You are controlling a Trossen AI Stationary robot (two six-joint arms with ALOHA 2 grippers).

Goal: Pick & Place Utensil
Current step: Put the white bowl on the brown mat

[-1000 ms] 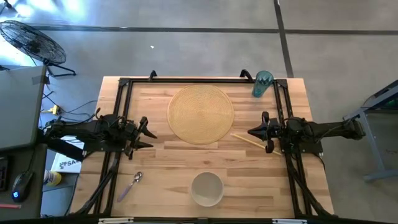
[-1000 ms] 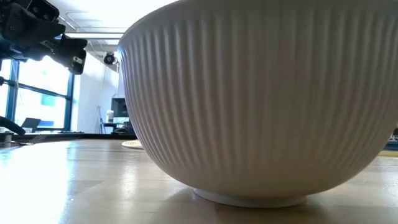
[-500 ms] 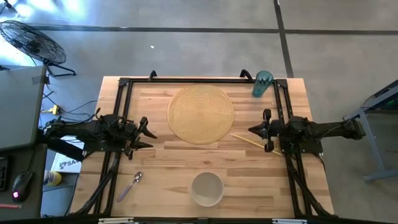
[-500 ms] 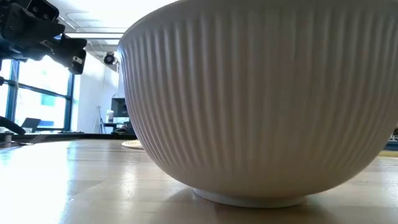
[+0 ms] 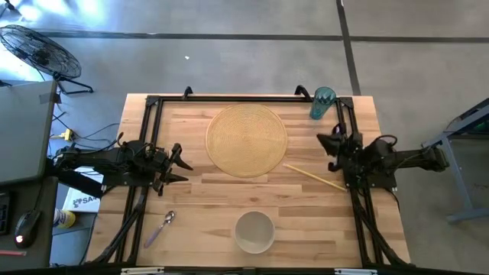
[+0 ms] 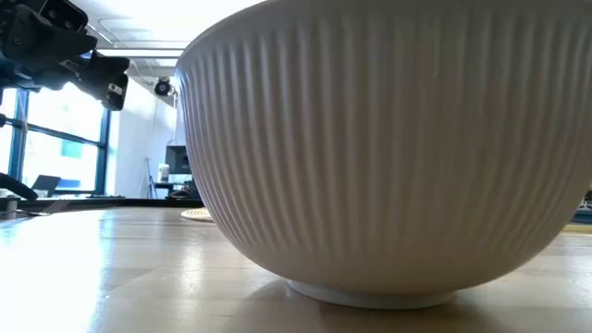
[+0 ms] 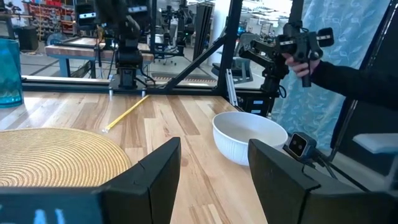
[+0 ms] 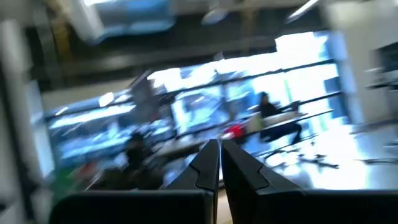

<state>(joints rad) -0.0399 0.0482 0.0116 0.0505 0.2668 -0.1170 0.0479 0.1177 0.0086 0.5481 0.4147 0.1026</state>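
A thin wooden chopstick lies flat on the table, right of the round woven mat; it also shows in the left wrist view. A purple-handled spoon lies near the table's near-left corner. A white ribbed bowl stands near the near edge. My right gripper hovers beyond the chopstick's right end, shut and holding nothing. My left gripper waits left of the mat, open.
A teal cup stands at the far-right corner. The bowl fills the low view, with my left arm at its upper left. A person's hand holds a device beyond the table's near side. Black frame rails border the table.
My right gripper has drawn back from over the chopstick toward the table's right and far edges and tipped upward, moving fast enough to blur its wrist view. The chopstick has stayed flat on the table, and its right end now shows in full.
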